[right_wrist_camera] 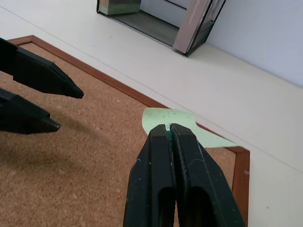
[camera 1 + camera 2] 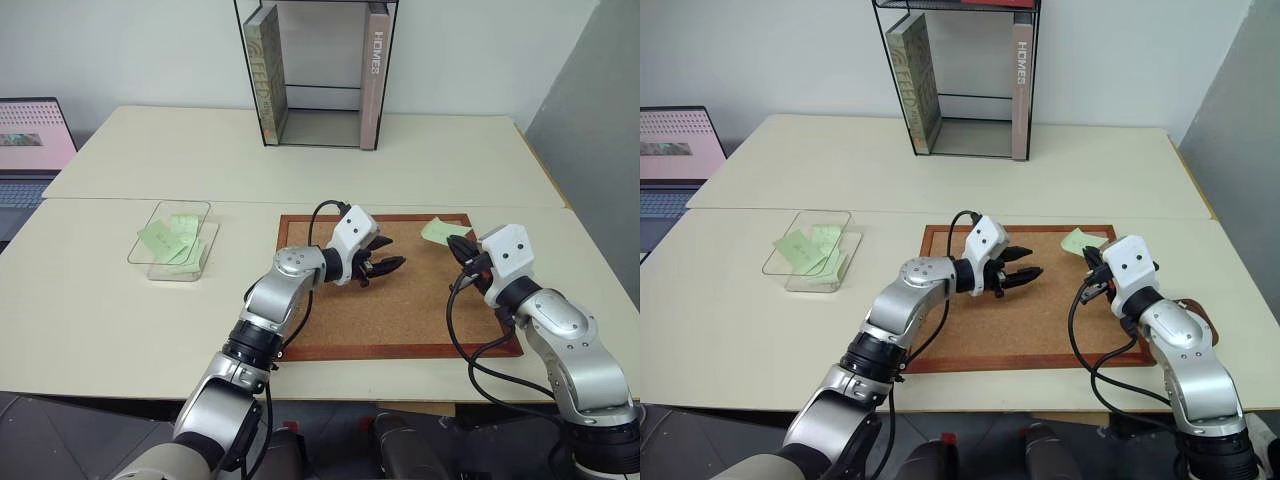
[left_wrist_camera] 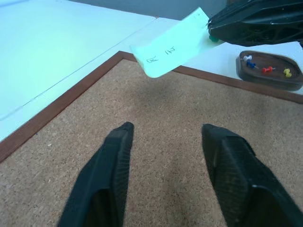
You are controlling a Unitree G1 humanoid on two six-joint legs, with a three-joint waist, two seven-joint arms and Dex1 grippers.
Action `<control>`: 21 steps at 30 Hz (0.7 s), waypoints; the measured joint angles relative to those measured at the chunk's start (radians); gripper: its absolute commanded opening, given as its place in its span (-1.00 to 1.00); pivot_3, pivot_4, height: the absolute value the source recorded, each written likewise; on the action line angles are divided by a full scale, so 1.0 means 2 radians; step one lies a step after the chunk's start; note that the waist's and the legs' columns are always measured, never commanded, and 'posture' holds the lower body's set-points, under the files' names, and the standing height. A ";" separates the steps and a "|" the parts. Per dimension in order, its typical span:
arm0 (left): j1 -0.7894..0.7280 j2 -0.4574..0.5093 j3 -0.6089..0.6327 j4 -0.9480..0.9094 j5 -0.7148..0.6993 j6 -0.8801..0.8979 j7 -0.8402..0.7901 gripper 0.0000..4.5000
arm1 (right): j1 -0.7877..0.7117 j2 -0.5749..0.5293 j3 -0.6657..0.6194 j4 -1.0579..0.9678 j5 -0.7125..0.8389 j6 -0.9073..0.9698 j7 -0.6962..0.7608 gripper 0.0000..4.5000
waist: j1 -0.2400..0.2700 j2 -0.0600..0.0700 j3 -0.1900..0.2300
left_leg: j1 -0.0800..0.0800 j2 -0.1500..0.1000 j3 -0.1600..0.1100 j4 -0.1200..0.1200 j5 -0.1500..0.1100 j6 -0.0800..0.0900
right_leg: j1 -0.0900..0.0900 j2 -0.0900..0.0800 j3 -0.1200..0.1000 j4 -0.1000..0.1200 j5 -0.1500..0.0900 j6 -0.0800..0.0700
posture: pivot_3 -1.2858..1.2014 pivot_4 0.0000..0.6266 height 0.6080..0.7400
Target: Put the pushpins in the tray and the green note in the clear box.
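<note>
Corkboard (image 2: pixel 390 300) work is what's going on in the head views: the left gripper (image 2: pixel 385 266) is hovering over the middle of the board with its fingers spread and nothing between them, while the right gripper (image 2: pixel 462 250) is sitting at the board's far right corner, right at the green note (image 2: pixel 437 231). Over on the robot's left, well apart from all this, the clear box (image 2: pixel 150 262) is sitting on the table with a few pale green slips already piled in it.

Left wrist view: the two fingers are standing apart over bare cork, and past them the note is hanging tilted off the board with handwriting on it. The other gripper is pinching at its corner, where a green pushpin (image 3: pixel 214 38) is peeking out. The tray (image 3: pixel 270 80) is lying just off the board's edge, already holding white, blue, red and yellow pins.

Right wrist view: the fingers are pressed together on that green pin head (image 1: pixel 168 134), note trailing beyond the tips.

So I'd say the pin-pulling step is underway (note looks lifted with it). Next move probably calls for the left gripper taking the note so the pin can go to the tray.
</note>
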 measured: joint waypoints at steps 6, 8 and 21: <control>-0.001 0.000 -0.002 0.000 0.002 -0.006 0.011 0.89 | -0.005 0.002 0.004 0.000 -0.006 0.000 0.000 -1.00 | 0.000 0.000 0.000 | 0.000 0.000 0.000 0.000 0.000 0.000 | 0.000 0.000 0.000 0.000 0.000 0.000 | 0.03 -0.52 1.00; -0.002 0.001 -0.003 0.000 0.010 -0.024 0.016 0.99 | -0.009 0.006 0.004 0.000 -0.005 0.002 0.000 -1.00 | 0.000 0.000 0.000 | 0.000 0.000 0.000 0.000 0.000 0.000 | 0.000 0.000 0.000 0.000 0.000 0.000 | 0.03 -0.52 1.00; -0.006 -0.004 -0.001 0.003 -0.012 -0.032 -0.006 0.99 | -0.035 0.015 0.004 -0.020 0.019 0.039 0.010 -1.00 | 0.000 0.000 0.000 | 0.000 0.000 0.000 0.000 0.000 0.000 | 0.000 0.000 0.000 0.000 0.000 0.000 | 0.03 -0.52 1.00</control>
